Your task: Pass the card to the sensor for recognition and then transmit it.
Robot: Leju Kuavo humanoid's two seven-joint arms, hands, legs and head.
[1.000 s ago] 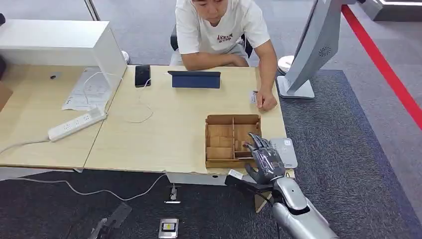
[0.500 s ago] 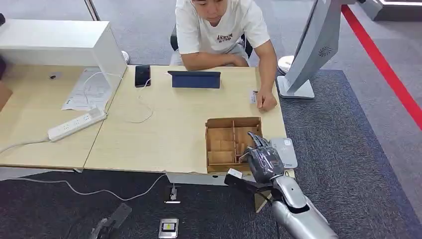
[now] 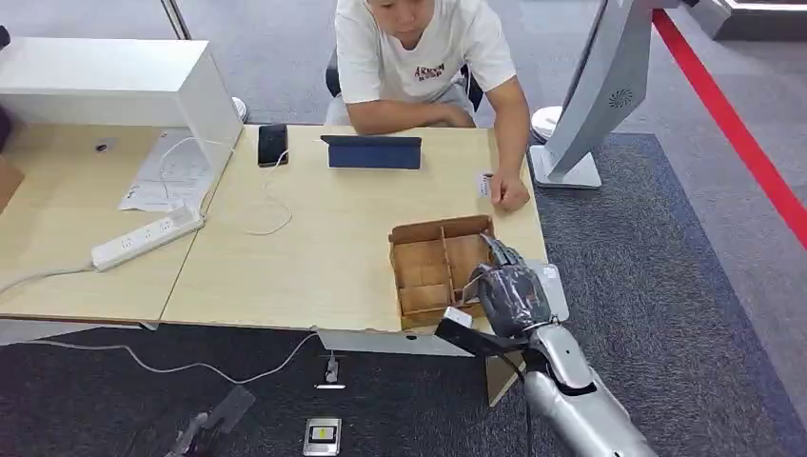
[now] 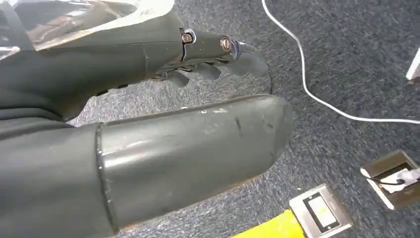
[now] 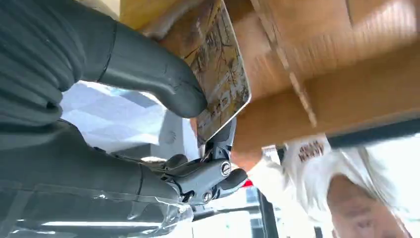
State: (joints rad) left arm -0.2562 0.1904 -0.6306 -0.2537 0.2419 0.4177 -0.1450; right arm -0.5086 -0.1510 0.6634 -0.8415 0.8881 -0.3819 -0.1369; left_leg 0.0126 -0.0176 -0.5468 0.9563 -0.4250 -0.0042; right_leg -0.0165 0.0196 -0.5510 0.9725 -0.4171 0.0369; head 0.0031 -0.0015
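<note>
My right hand (image 3: 509, 293) is over the right side of the wooden divided box (image 3: 440, 229) at the table's near right corner. In the right wrist view, the thumb (image 5: 148, 74) and fingers of this hand (image 5: 89, 163) pinch a patterned card (image 5: 223, 74) just above the box's compartments (image 5: 322, 64). The grey sensor pad (image 3: 558, 297) lies on the table edge right of the box, partly behind my hand. My left hand (image 4: 208, 49) hangs low over the carpet, fingers loosely extended and holding nothing.
A person sits across the table, one hand (image 3: 511, 195) resting beside a small card (image 3: 484, 185). A tablet (image 3: 373, 150), phone (image 3: 272, 143), power strip (image 3: 147, 236) and white case (image 3: 114, 81) sit farther left. A white stand (image 3: 590, 105) rises off the table's right end.
My right hand has moved forward over the box and curled its fingers. The box has shifted a little to the left and turned slightly.
</note>
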